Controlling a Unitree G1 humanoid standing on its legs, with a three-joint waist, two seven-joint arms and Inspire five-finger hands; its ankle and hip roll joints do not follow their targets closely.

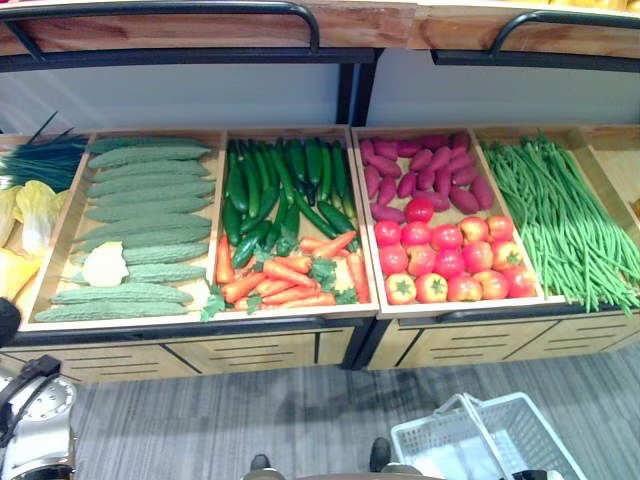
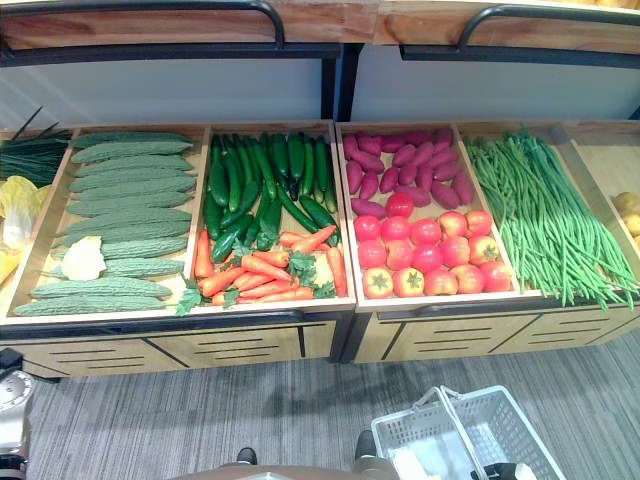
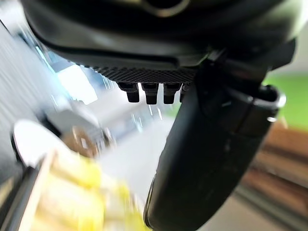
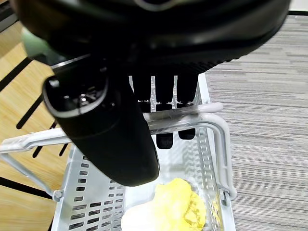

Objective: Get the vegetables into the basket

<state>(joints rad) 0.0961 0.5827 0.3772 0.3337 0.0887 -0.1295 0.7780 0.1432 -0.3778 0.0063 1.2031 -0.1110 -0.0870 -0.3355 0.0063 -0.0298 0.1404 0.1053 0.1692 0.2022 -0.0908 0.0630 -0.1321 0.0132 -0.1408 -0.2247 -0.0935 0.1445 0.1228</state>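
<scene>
A white plastic basket [image 1: 500,440] hangs low at the right above the floor. My right hand [image 4: 106,125] is shut on the basket's handle [image 4: 192,113], fingers curled over the bar. A pale yellow leafy vegetable [image 4: 168,207] lies inside the basket. Before me the stand holds bitter gourds [image 1: 140,210], cucumbers [image 1: 270,190], carrots [image 1: 290,275], purple sweet potatoes [image 1: 425,165], tomatoes [image 1: 450,260] and long green beans [image 1: 570,220]. My left hand [image 3: 211,159] swings quickly, raised beside the stand, thumb out, fingers relaxed and holding nothing.
Scallions [image 1: 40,160] and pale yellow cabbages [image 1: 35,215] lie at the far left of the stand. One pale cabbage [image 1: 105,265] rests on the gourds. A wooden shelf with black rails [image 1: 200,12] overhangs the trays. Grey carpet [image 1: 250,420] lies between me and the stand.
</scene>
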